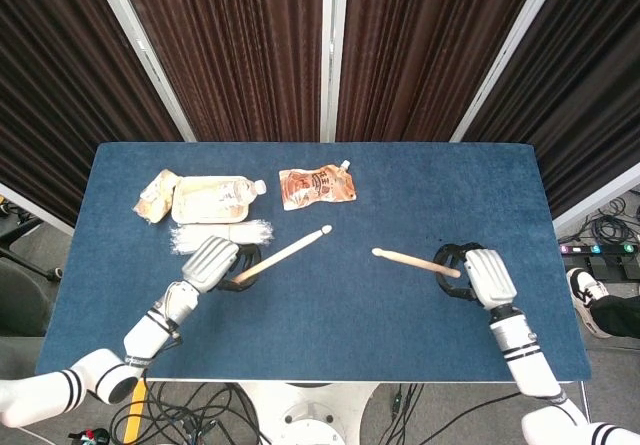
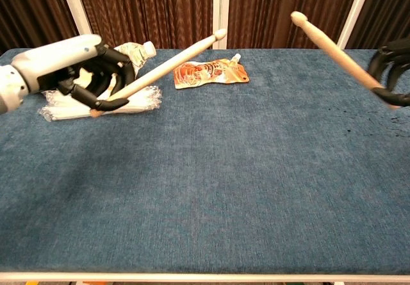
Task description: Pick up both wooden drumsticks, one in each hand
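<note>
My left hand (image 1: 214, 263) (image 2: 73, 69) grips one wooden drumstick (image 1: 285, 255) (image 2: 163, 66) by its butt end, lifted above the blue table (image 1: 330, 310), tip pointing up and toward the middle. My right hand (image 1: 478, 276) (image 2: 392, 72) holds the other drumstick (image 1: 412, 261) (image 2: 330, 45) by its butt end, also raised, its tip pointing toward the centre-left. The two tips stand apart over the table's middle.
At the back left lie a plastic bottle on a tray (image 1: 213, 198), a wrapped snack (image 1: 157, 194) and a clear bag of white straws (image 1: 222, 236). An orange pouch (image 1: 317, 186) (image 2: 210, 73) lies near the back centre.
</note>
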Tool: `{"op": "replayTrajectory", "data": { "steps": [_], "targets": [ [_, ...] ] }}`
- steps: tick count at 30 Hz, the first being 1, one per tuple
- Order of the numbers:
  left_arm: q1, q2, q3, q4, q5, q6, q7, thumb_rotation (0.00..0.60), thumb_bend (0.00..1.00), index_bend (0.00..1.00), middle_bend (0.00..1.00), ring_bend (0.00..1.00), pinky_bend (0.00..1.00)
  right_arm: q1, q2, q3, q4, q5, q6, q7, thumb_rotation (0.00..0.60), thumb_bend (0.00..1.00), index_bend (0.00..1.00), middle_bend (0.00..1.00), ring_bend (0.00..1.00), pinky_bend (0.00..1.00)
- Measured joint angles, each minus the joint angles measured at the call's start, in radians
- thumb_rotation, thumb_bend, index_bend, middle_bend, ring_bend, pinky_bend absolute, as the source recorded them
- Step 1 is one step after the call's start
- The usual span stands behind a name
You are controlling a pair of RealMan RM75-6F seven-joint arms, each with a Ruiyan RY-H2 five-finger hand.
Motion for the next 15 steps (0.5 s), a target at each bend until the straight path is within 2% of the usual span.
{"op": "replayTrajectory", "data": {
  "steps": [5, 15],
  "targets": [
    [-0.057, -0.014, -0.027, 0.007, 0.025, -0.007, -0.07, 0.6, 0.5, 0.63, 0.71, 0.71, 0.73, 0.024, -0.076, 0.01, -0.044, -0.005, -0.012, 0.037, 0.6, 0.54, 0.77, 0.67, 0.53, 0.37],
    [-0.113, -0.037, -0.047, 0.014, 0.056, 0.014, -0.156, 0.6, 0.5, 0.63, 0.71, 0.71, 0.73, 0.072, -0.199, 0.042, -0.047, 0.008, -0.036, 0.068, 0.6, 0.57, 0.77, 0.67, 0.53, 0.37]
  ]
}}
